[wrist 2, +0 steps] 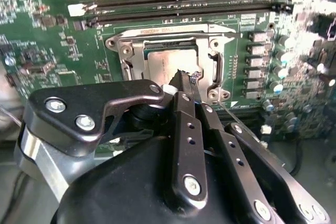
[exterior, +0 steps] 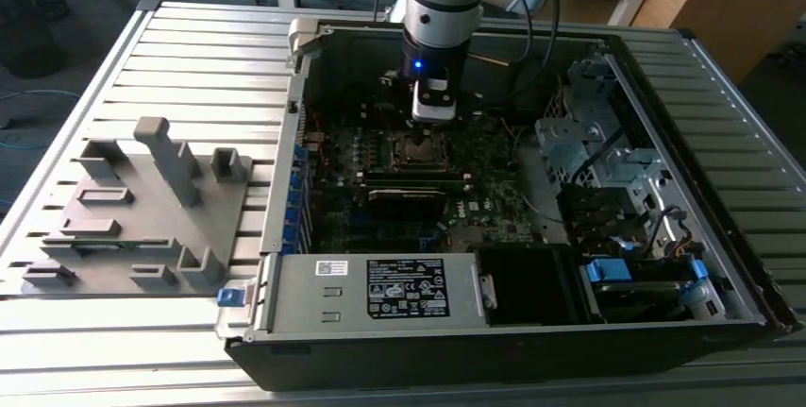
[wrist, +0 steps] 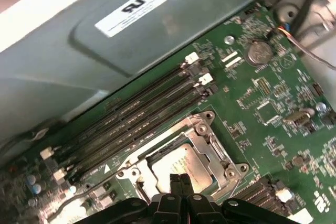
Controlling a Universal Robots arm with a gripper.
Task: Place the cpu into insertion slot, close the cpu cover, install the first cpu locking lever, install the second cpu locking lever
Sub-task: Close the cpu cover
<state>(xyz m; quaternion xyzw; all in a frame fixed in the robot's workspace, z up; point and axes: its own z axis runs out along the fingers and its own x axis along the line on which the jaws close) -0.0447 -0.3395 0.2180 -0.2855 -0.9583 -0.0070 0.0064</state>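
Labels and print are present, none clear enough to read.
In the exterior view a black label [exterior: 407, 286] and a small white label [exterior: 330, 267] sit on the grey power-supply box [exterior: 302, 308]. In the first wrist view a white label [wrist: 134, 4] with a dark mark lies on a grey panel [wrist: 79, 61]. In the second wrist view faint stamped lettering runs along the cpu cover [wrist 2: 168, 29].

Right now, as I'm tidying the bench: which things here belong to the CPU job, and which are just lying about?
Job: cpu; cpu cover framing it; gripper, fingertips together over the cpu.
Lying about: memory slots; power-supply box; grey moulded tray; coin battery.
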